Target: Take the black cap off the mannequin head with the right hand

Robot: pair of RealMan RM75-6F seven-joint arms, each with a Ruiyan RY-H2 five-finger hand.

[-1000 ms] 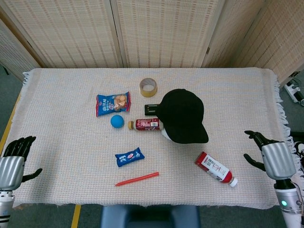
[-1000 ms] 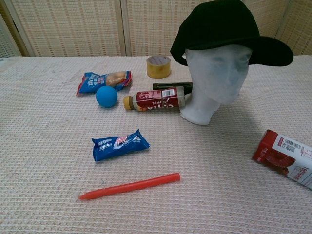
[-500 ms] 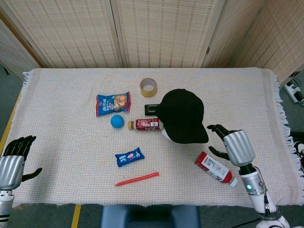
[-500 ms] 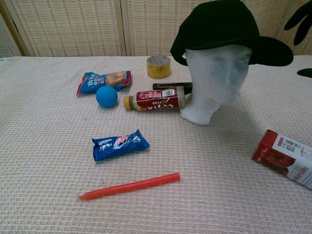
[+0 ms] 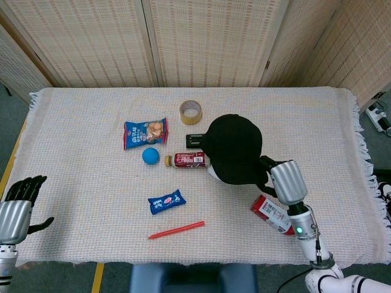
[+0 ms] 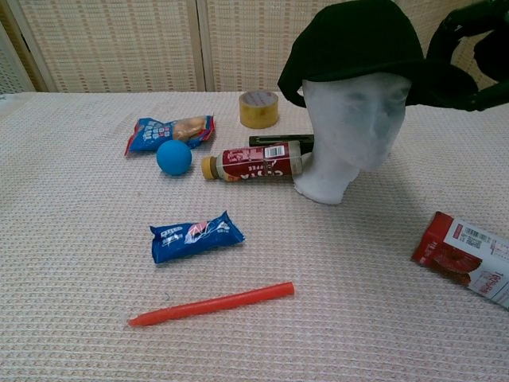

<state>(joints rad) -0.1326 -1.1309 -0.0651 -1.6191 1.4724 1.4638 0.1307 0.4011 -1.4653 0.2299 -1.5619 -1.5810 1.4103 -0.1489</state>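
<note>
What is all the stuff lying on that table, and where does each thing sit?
black cap: one, black, on the mannequin head
mannequin head: one, white, right of the table's middle
brown bottle: one, red label, lying against the mannequin head's left side
black flat item: one, behind that bottle, partly hidden
tape roll: one, tan, toward the back
snack bag: one, blue, left of middle
ball: one, blue, just in front of the snack bag
small packet: one, blue, nearer the front
stick: one, red, front edge
red bottle: one, white cap, front right
tablecloth: one, cream, woven
folding screen: tan, behind the table
left hand: front left corner, holds nothing
right hand: at the cap's brim
</note>
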